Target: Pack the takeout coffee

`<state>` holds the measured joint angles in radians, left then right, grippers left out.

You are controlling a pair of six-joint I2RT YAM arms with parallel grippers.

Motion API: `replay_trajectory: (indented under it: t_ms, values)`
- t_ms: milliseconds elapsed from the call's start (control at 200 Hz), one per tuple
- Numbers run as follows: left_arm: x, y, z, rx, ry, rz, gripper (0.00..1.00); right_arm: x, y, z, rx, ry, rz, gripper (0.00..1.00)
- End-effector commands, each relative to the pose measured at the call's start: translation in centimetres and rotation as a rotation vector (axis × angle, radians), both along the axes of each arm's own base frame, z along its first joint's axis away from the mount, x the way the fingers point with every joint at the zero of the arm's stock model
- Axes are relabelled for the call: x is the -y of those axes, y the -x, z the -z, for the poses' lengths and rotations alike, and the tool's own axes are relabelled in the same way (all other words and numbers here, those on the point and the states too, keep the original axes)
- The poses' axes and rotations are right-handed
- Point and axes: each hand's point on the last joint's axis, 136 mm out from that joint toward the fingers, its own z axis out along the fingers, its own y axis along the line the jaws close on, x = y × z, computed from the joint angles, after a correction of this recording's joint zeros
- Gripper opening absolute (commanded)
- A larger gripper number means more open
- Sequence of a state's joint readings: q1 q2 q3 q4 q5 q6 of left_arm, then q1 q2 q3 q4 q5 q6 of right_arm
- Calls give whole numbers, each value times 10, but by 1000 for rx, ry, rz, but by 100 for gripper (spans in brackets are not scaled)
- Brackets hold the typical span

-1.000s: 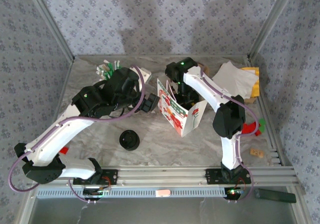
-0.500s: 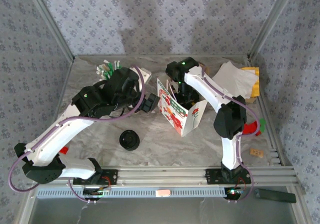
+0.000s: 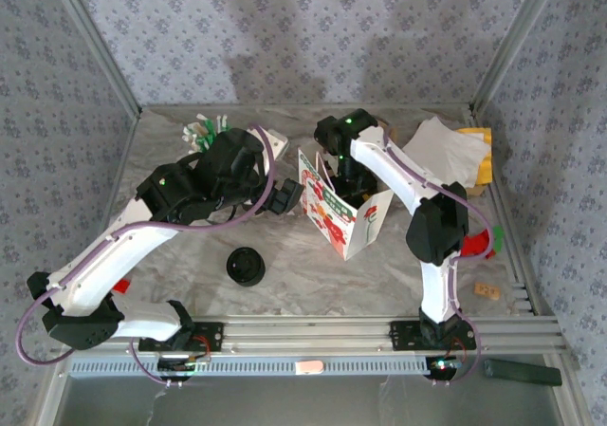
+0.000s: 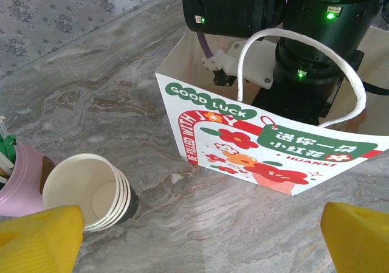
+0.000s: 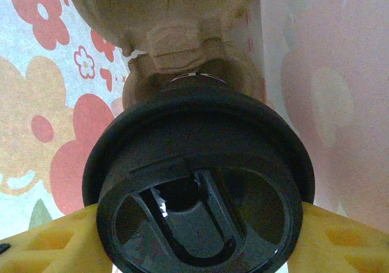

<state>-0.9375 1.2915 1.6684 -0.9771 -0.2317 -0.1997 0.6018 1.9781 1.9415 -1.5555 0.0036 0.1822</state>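
Note:
The takeout coffee [image 5: 200, 194], a dark cup under a round black lid, sits between the yellow fingers [image 5: 48, 242] of my right gripper [image 5: 200, 239], which is shut on it. That gripper [image 3: 343, 175] reaches down inside the white flowered paper bag [image 3: 346, 215], whose printed walls surround the cup. In the left wrist view the bag [image 4: 267, 145] stands upright with the right wrist [image 4: 292, 42] in its mouth. My left gripper [image 3: 285, 196] hangs open just left of the bag, its fingers [image 4: 42, 236] wide apart over bare table.
A stack of lidless beige cups [image 4: 85, 191] stands upright beside a pink holder [image 4: 21, 179]. A pile of black lids [image 3: 246, 266] sits front centre. White paper and a yellow item [image 3: 485, 171] lie back right, a red object [image 3: 474, 244] by the right arm.

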Motion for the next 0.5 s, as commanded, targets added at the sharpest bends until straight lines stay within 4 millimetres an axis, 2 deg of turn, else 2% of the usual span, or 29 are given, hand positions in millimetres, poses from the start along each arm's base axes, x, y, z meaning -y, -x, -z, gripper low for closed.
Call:
replay_trajectory:
  t_ms: [0,500]
  values:
    - [-3,1,-10,13,13,2,100,4,4,-10,10,-11,-14,54]
    - [1,0,-11,9,19,8,100,4,4,-10,12,-9,-14,54]
